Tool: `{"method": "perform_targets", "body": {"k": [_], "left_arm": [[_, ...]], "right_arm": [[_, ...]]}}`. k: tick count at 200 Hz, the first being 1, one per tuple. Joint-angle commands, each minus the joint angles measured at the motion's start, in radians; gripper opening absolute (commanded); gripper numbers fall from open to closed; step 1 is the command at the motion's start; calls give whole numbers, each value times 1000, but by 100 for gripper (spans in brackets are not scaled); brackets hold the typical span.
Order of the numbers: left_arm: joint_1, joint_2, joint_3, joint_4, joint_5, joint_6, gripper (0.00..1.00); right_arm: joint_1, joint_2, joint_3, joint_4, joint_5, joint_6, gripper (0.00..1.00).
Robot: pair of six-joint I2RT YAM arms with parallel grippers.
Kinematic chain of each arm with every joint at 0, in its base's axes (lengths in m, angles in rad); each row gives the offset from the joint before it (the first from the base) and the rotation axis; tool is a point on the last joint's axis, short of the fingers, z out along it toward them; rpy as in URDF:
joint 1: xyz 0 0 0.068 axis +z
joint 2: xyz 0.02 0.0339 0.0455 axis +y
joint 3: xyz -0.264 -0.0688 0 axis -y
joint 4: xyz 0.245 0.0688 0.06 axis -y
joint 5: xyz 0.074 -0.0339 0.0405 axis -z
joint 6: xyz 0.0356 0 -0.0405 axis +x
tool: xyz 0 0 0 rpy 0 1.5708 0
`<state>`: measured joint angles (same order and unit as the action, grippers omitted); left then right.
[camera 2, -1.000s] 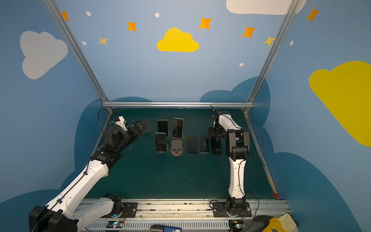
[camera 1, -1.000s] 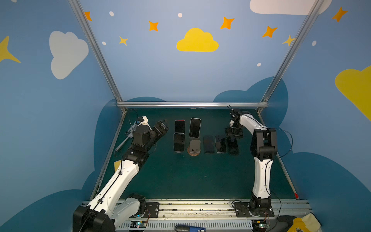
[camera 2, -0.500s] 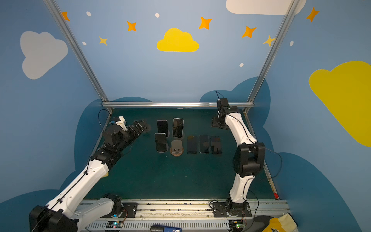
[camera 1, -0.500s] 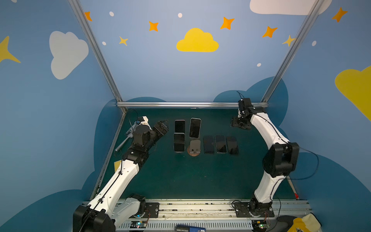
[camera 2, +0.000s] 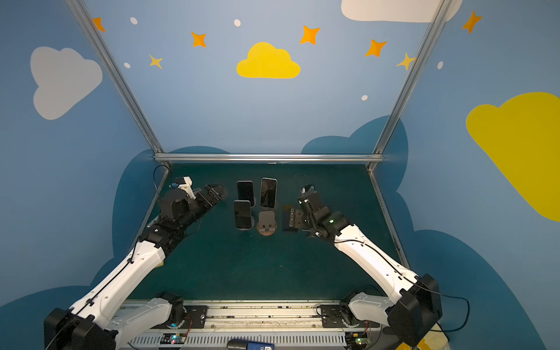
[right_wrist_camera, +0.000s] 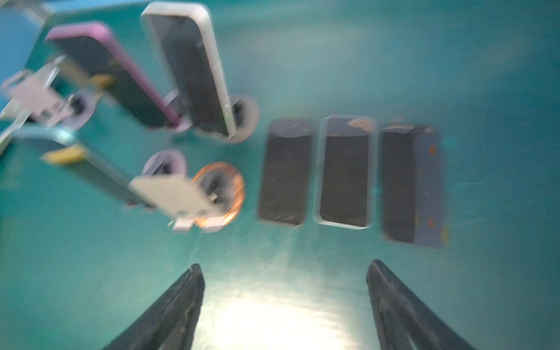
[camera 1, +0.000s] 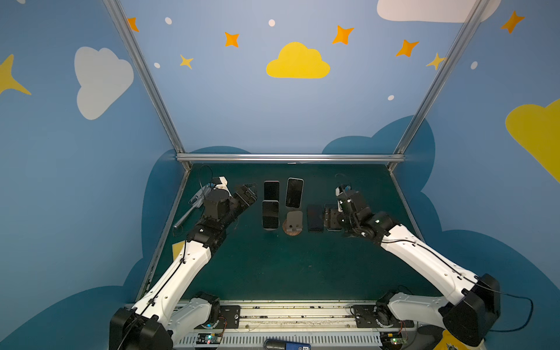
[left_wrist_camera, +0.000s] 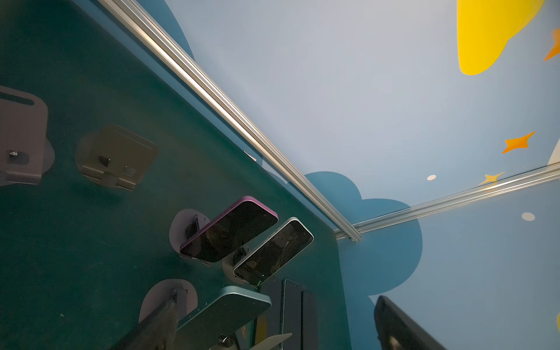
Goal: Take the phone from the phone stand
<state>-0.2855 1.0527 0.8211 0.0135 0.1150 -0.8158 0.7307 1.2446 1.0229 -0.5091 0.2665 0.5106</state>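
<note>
**Operator:** Where are the phones?

**Spotter:** Three are up on stands mid-tabletop [camera 1: 272, 266], in both top views. Purple phone [camera 1: 271, 190] is at the back, with the silver-edged phone [camera 1: 294, 192] just beside it on the right. Teal phone [camera 1: 270, 214] is in front of the purple one. All are tilted back, screens dark. The copper-based stand [camera 1: 293, 222], in front of the silver-edged phone, carries nothing.

**Operator:** And the flat ones?

**Spotter:** Three lie in a row right of that stand: dark phone [right_wrist_camera: 285, 172], pale-edged phone [right_wrist_camera: 345, 171], blue-sided phone [right_wrist_camera: 412, 185]. Your right wrist view is smeared, so their edges are soft.

**Operator:** End effectors?

**Spotter:** Your left end effector [camera 1: 250, 194] has its fingers spread and pinches nothing. It hangs just left of the purple phone, apart from it. Your right end effector [right_wrist_camera: 285, 263] is also spread, with only bare tabletop between the tips, which point at the flat row. In both top views it covers the right part of that row. I cannot tell whether it touches a phone.

**Operator:** Anything readable?

**Spotter:** Any brand or lettering on the phones is too small in the top views and blurred at your right wrist. The white tag on the blue object [camera 1: 292, 345] at the front edge is cut off and unreadable. Your left wrist view adds a grey stand [left_wrist_camera: 116, 157] and a gold-coloured stand [left_wrist_camera: 21, 136], neither holding a phone.
</note>
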Motion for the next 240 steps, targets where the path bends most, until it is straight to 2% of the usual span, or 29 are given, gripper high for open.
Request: {"method": "perform_targets", "body": {"k": [1,18,64,167,240], "left_arm": [[-5,-15,32,-14,-31,24,100],[-6,-20,30,-14,-38,25,100],[-9,-19,36,-29,-44,21,100],[-2,-38,32,-49,-100,18,100],[2,-35,32,-49,-90,12,100]], "right_arm": [[86,40,16,136,109,105,86],[122,104,65,107,131,171,86],[184,265,175,77,151,205,87],[211,521,373,-32,176,226,90],[205,624,407,-16,204,243,90]]}}
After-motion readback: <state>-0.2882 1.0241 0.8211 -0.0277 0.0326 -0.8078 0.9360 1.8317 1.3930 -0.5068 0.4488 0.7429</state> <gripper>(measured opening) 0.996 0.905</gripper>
